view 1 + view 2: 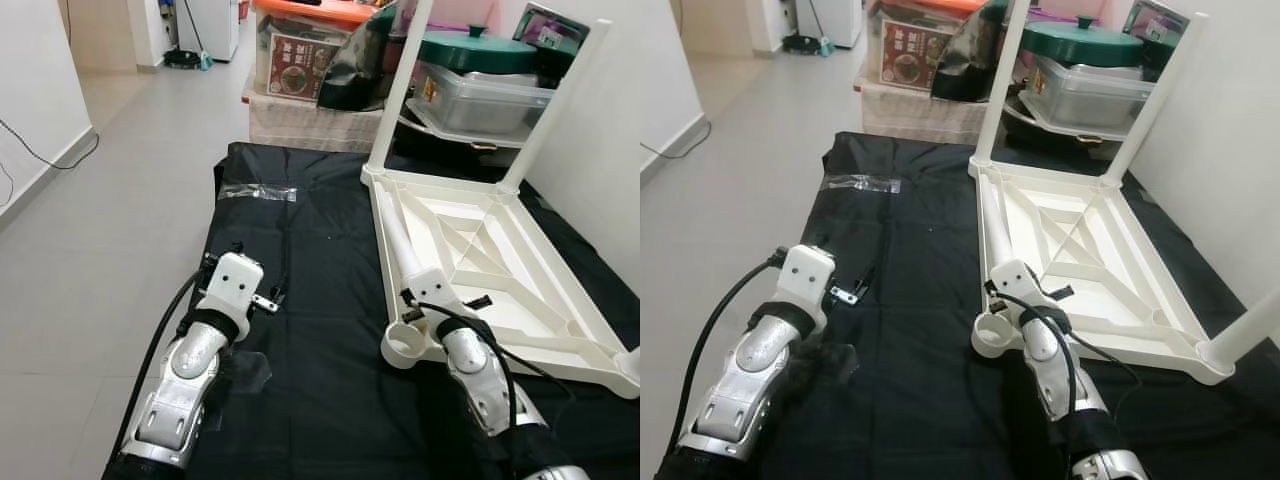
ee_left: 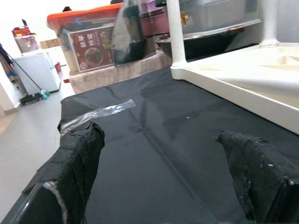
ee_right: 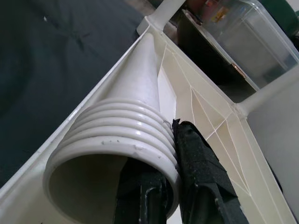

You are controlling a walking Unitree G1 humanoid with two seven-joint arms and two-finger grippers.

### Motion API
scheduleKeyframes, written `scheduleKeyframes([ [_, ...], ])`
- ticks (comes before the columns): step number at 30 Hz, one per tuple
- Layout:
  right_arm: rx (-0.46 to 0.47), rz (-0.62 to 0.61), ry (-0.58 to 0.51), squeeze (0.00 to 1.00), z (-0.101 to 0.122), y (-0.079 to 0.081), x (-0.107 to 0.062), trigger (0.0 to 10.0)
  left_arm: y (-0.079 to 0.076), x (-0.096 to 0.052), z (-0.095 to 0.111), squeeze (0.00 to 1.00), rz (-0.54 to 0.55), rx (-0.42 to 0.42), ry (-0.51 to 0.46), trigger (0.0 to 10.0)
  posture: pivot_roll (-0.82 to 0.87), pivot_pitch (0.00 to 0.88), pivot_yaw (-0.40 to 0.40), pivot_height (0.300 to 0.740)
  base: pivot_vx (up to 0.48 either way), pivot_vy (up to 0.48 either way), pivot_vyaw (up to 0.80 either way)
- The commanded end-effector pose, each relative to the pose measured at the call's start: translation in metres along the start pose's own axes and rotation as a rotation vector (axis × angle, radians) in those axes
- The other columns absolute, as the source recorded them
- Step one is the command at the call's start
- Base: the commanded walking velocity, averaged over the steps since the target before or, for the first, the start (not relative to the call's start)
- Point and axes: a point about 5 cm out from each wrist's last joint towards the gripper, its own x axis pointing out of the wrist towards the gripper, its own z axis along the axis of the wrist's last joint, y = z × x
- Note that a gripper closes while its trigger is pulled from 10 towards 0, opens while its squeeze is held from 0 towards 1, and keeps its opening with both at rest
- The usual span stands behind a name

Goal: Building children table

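A white children's table (image 1: 520,300) lies upside down on a black cloth (image 1: 320,340). Two legs (image 1: 398,90) stand upright at its far corners, and a third leg (image 1: 1252,328) stands at the near right corner. A loose white leg (image 1: 398,240) lies along the table's left edge. My right gripper (image 3: 161,149) is shut on the wall of its ribbed open end (image 3: 117,135), one finger inside and one outside. The near left corner socket (image 1: 405,345) is a bare ring. My left gripper (image 2: 159,135) hovers open over the cloth, holding nothing.
A clear plastic strip (image 1: 258,192) lies on the cloth's far left. Behind the cloth stand an orange-lidded box (image 1: 300,50), a clear bin (image 1: 490,100) and a green lid (image 1: 478,48). A white wall (image 1: 600,160) is at the right, tiled floor (image 1: 100,220) at the left.
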Motion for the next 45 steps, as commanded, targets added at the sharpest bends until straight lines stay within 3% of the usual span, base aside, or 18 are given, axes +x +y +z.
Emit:
scheduleKeyframes([
  [1,0.040,-0.040,-0.062,0.00,0.006,-0.014,-0.004,0.0,-0.002,0.003,0.000,0.00,-0.009,-0.010,-0.006,10.0,0.15,0.000,-0.134,0.740,0.000,0.000,0.00],
  [4,0.063,-0.047,-0.112,0.00,0.010,-0.022,-0.010,0.0,-0.002,0.004,0.000,0.00,-0.009,-0.016,-0.008,10.0,0.15,0.000,-0.133,0.740,0.000,0.000,0.00],
  [6,0.106,-0.035,-0.184,0.00,0.013,-0.035,-0.024,0.0,-0.003,0.003,0.001,0.00,-0.010,-0.025,-0.011,10.0,0.15,0.000,-0.133,0.740,0.000,0.000,0.00],
  [11,0.149,-0.003,-0.224,0.00,0.009,-0.047,-0.042,0.0,-0.002,0.004,0.000,0.00,-0.004,-0.042,-0.007,10.0,0.14,0.000,-0.125,0.740,0.000,0.000,0.00],
  [12,0.210,0.002,-0.247,0.00,0.009,-0.052,-0.050,0.0,-0.001,0.005,0.001,0.00,0.007,-0.087,-0.006,10.0,0.13,0.000,-0.120,0.740,0.000,0.000,0.00],
  [15,0.451,0.059,-0.282,0.00,0.012,-0.047,-0.062,0.0,0.002,0.015,0.007,0.00,0.027,-0.423,-0.006,10.0,0.12,0.000,-0.110,0.740,0.000,0.000,0.00],
  [16,0.451,0.059,-0.282,0.00,0.012,-0.047,-0.062,0.0,0.002,0.015,0.007,0.00,0.027,-0.423,-0.006,10.0,0.12,0.000,-0.110,0.740,0.000,0.000,0.00],
  [17,0.490,0.077,-0.283,0.00,0.013,-0.043,-0.063,0.0,0.002,0.017,0.008,0.00,0.019,-0.502,-0.006,10.0,0.12,0.000,-0.110,0.740,0.000,0.000,0.00],
  [18,0.490,0.077,-0.283,0.00,0.013,-0.043,-0.063,0.0,0.002,0.017,0.008,0.00,0.019,-0.502,-0.006,10.0,0.12,0.000,-0.110,0.740,0.000,0.000,0.00],
  [19,0.555,0.115,-0.288,0.00,0.015,-0.038,-0.065,0.0,-0.001,0.018,0.012,0.00,-0.028,-0.598,-0.006,10.0,0.12,0.000,-0.112,0.740,0.000,0.000,0.00],
  [20,0.705,0.197,-0.315,0.00,0.024,-0.028,-0.069,0.0,-0.009,0.019,0.020,0.00,-0.130,-0.793,-0.019,10.0,0.12,0.000,-0.112,0.740,0.000,0.000,0.00],
  [21,0.705,0.197,-0.315,0.00,0.024,-0.028,-0.069,0.0,-0.009,0.019,0.020,0.00,-0.130,-0.793,-0.019,10.0,0.12,0.000,-0.112,0.740,0.000,0.000,0.00],
  [22,0.767,0.267,-0.334,0.00,0.029,-0.022,-0.072,0.0,-0.012,0.019,0.023,0.00,-0.173,-0.886,-0.022,10.0,0.13,0.000,-0.116,0.740,0.000,0.000,0.00],
  [24,0.800,0.312,-0.346,0.00,0.032,-0.019,-0.074,0.0,-0.014,0.018,0.025,0.00,-0.195,-0.939,-0.023,10.0,0.13,0.000,-0.116,0.740,0.000,0.000,0.00],
  [27,0.905,0.459,-0.382,0.00,0.040,-0.008,-0.081,0.0,-0.018,0.017,0.023,0.00,-0.238,-1.123,0.001,10.0,0.14,0.000,-0.118,0.740,0.000,0.000,0.00],
  [32,0.958,0.532,-0.399,0.00,0.042,-0.005,-0.087,0.0,-0.018,0.016,0.024,0.00,-0.263,-1.217,0.008,10.0,0.14,0.000,-0.120,0.740,0.000,0.000,0.00],
  [38,1.088,0.794,-0.400,0.00,0.038,0.008,-0.112,0.0,-0.016,0.015,0.015,0.00,-0.278,-1.377,0.045,10.0,0.13,0.000,-0.125,0.740,0.000,0.000,0.00],
  [45,1.135,0.970,-0.364,0.00,0.030,0.012,-0.132,0.0,-0.003,0.016,0.014,0.00,-0.253,-1.532,0.023,10.0,0.14,0.000,-0.129,0.740,0.000,0.000,0.00],
])
